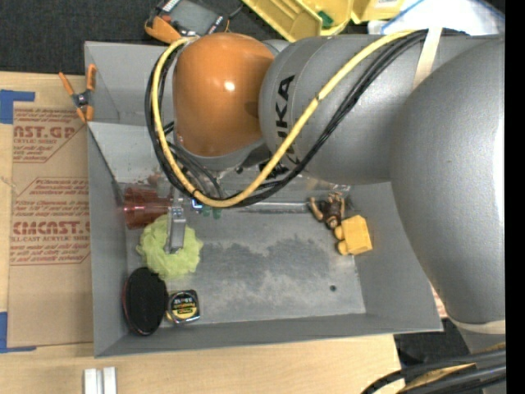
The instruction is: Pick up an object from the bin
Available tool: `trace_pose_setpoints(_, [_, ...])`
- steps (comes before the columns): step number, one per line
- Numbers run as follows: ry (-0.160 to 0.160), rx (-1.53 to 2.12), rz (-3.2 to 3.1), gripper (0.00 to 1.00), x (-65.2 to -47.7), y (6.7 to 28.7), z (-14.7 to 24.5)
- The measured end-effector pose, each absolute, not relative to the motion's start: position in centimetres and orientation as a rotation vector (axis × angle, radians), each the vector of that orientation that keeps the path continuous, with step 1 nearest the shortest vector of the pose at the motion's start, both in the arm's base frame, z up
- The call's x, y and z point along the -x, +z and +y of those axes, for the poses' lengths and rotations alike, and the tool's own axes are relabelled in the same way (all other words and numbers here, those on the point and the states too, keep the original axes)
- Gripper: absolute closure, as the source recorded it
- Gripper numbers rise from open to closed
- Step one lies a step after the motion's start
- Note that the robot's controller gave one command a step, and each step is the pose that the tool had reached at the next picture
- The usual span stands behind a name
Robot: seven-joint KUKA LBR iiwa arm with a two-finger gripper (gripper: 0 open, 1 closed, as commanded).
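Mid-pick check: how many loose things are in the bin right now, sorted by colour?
Red: 1, translucent thing at the left wall.
Yellow-green: 1, crumpled lump under the gripper.
Black: 1, oval thing.
Yellow: 2, tape measure and blocky toy.
Total: 5.

Robotics lab: cabled KUKA arm (369,113) above a grey metal bin (271,273), yellow plastic crates (303,2) behind.

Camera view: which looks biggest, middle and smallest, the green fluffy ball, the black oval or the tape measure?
1. green fluffy ball and black oval: they look about alike, too close to rank.
2. tape measure: clearly smallest.
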State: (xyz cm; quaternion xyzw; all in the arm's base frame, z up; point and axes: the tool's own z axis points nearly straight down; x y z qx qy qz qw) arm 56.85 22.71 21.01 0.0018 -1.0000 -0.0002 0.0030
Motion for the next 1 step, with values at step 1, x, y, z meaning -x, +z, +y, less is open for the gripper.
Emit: trace_pose_setpoints(1, [-0.003,-0.002,-3.143,0.0,-57.03,21.53,22.56])
